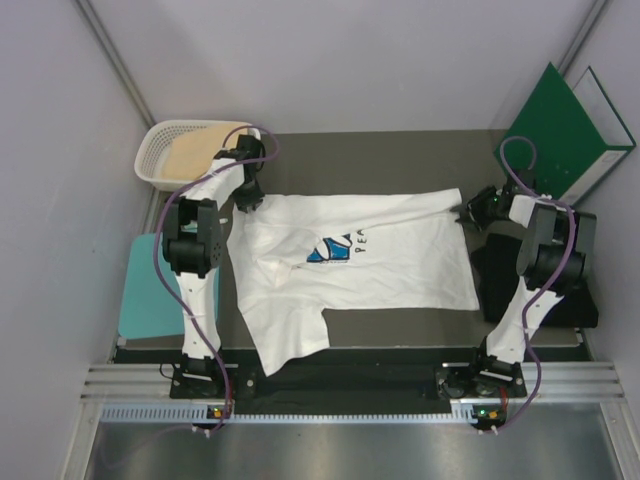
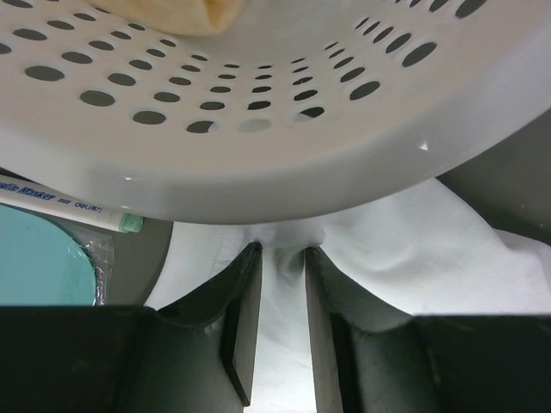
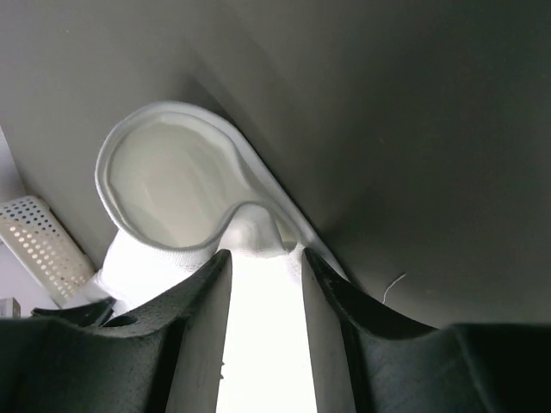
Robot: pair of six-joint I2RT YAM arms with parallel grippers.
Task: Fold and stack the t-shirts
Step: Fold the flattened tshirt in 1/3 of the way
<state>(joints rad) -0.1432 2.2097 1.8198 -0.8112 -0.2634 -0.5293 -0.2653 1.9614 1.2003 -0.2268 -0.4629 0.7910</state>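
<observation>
The white t-shirt (image 1: 370, 260) with a blue-and-white print lies on the table with its far side folded over, partly covering the print. My left gripper (image 1: 247, 196) is part open at its far left corner, and white cloth (image 2: 284, 292) is bunched between the fingers (image 2: 245, 318). My right gripper (image 1: 474, 210) is closing on the far right corner, where the hem forms an open loop (image 3: 172, 185) just past the fingertips (image 3: 207, 292). The black t-shirt (image 1: 497, 285) lies under my right arm. The tan-peach t-shirt (image 1: 197, 152) sits in the white basket (image 1: 150, 165).
The perforated basket (image 2: 258, 129) stands close beside my left gripper. A marker pen (image 2: 60, 203) lies beside the teal board (image 2: 39, 267), which is at the table's left (image 1: 150, 290). A green binder (image 1: 560, 130) leans at the back right. Grey walls enclose the table.
</observation>
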